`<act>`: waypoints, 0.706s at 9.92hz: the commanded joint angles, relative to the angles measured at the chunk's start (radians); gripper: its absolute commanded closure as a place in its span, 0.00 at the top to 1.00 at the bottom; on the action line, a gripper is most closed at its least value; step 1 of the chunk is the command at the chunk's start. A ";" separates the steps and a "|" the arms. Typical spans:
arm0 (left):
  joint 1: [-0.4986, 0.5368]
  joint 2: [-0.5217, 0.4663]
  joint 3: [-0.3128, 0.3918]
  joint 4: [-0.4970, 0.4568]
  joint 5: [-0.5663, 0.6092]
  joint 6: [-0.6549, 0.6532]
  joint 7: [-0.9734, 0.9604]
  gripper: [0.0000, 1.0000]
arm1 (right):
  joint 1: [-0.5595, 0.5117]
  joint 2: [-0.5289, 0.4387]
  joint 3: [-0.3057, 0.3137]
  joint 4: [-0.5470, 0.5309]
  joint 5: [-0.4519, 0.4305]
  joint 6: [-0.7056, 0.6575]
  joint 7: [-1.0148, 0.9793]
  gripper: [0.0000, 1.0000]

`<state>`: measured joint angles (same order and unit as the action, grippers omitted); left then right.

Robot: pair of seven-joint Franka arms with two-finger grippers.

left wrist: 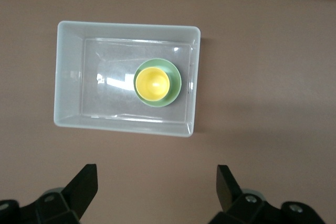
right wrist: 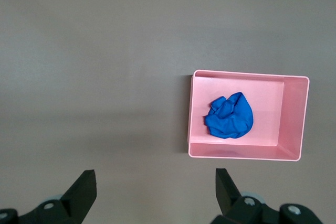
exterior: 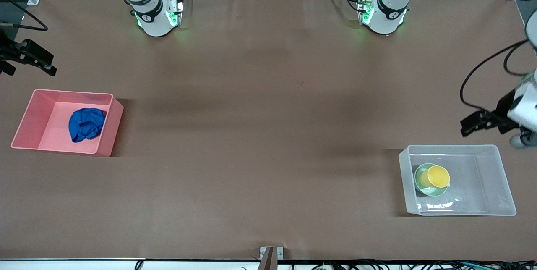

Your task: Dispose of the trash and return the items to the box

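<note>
1. Clear plastic box [exterior: 497, 179] sits on the desk [exterior: 260, 135] at the left arm's end, nearest the front camera, holding the green bowl [exterior: 421, 186] with the yellow cup [exterior: 439, 176] inside it.
2. Blue cloth [exterior: 87, 124] lies in the pink bin [exterior: 29, 119] at the right arm's end.
3. Right gripper [right wrist: 155, 195] hangs above the desk near the pink bin, fingers apart, holding nothing.
4. Left gripper [left wrist: 156, 190] hangs near the box, fingers apart, holding nothing.

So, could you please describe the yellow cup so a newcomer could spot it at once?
Find the clear box at the left arm's end of the table. Inside it sits a green bowl, and the yellow cup rests in that bowl. It is the only yellow thing on the table.
</note>
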<state>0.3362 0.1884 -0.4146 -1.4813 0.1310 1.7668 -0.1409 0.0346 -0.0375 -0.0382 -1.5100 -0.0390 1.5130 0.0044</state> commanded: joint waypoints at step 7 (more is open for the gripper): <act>-0.233 -0.185 0.227 -0.065 -0.108 -0.259 0.069 1.00 | -0.001 0.002 -0.003 0.010 0.010 -0.037 -0.014 1.00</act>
<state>0.1266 0.0328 -0.2209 -1.4914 0.0485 1.5286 -0.0911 0.0346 -0.0362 -0.0390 -1.5101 -0.0389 1.4893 -0.0002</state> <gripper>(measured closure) 0.000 0.000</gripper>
